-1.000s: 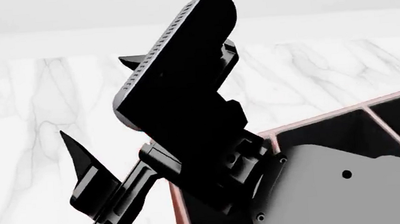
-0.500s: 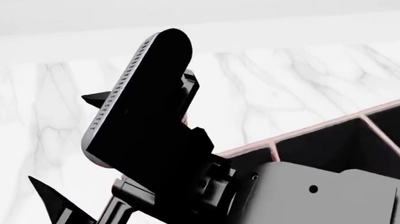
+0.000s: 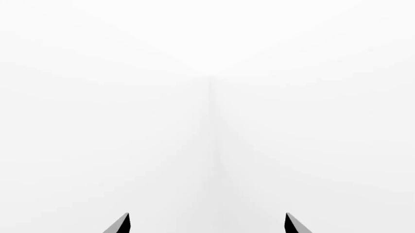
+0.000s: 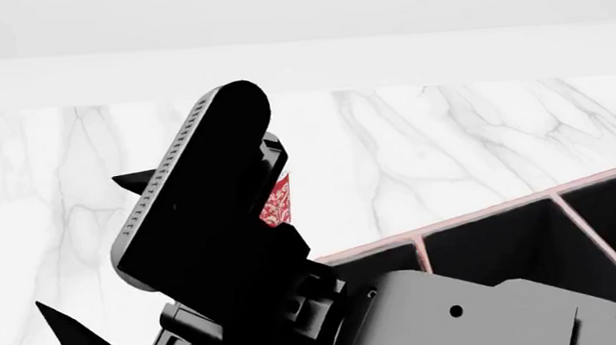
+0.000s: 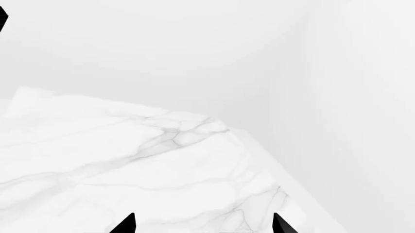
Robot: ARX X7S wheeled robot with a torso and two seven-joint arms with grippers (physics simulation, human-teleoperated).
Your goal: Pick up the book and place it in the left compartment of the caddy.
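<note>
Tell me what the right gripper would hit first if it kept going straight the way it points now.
Probably the marble table. The right gripper points out over it, open and empty, with nothing else ahead but the white wall. Depth is hard to judge.

I see a white marble tabletop (image 4: pixel 479 136) with grey veining, its far edge meeting a pale wall. The reddish-brown caddy (image 4: pixel 474 218) sits on it toward the right side (black-lined bays showing), a red patterned mug (image 4: pixel 280 200) beyond it.
</note>
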